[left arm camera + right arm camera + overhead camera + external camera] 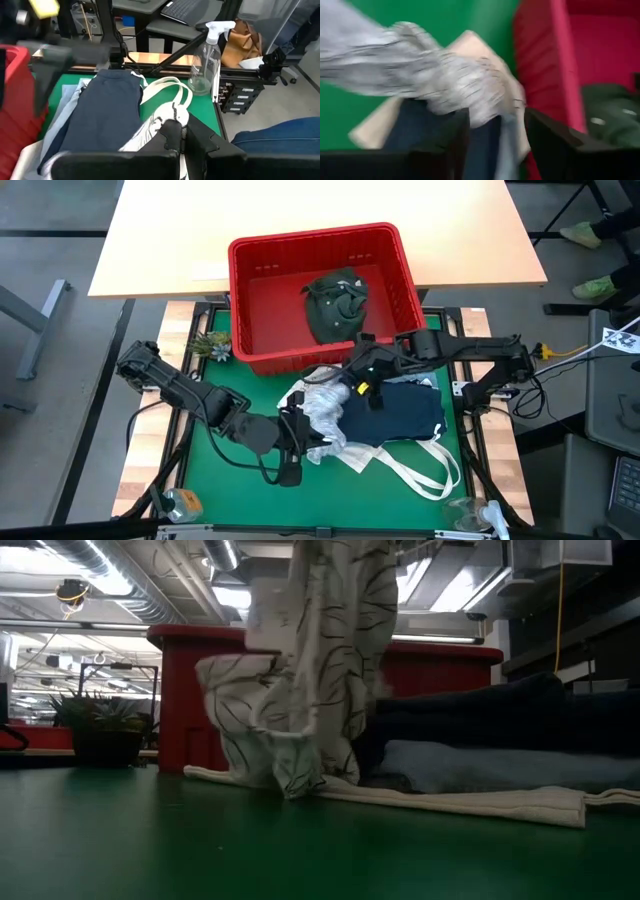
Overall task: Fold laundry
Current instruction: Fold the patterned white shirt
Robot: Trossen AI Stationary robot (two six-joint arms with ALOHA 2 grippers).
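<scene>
The white leaf-print garment (322, 408) hangs raised over the green mat between my two grippers. In the low view the garment (312, 660) rises out of the picture's top. My left gripper (183, 134) is shut on it at the near left. My right gripper (495, 136) stands open at its far side, near the red basket (392, 250); the blurred cloth (455, 80) lies just ahead of its fingers. A navy garment (398, 415) lies over light blue denim (60, 120). An olive garment (336, 302) lies in the basket. My left gripper pinches a bunched fold of the white leaf-print garment (174, 118) between its two fingers, slanting down from the table's left. The cloth is raised, and its lower end (290, 780) rests on the tote bag and the mat. Whether my right gripper touches the cloth, I cannot tell.
A white tote bag (425, 465) with long handles lies under the garments at the near right. A clear spray bottle (202, 65) stands at the mat's right edge. A small plant (210, 345) sits left of the basket. Bare green mat (215, 475) lies at the near left.
</scene>
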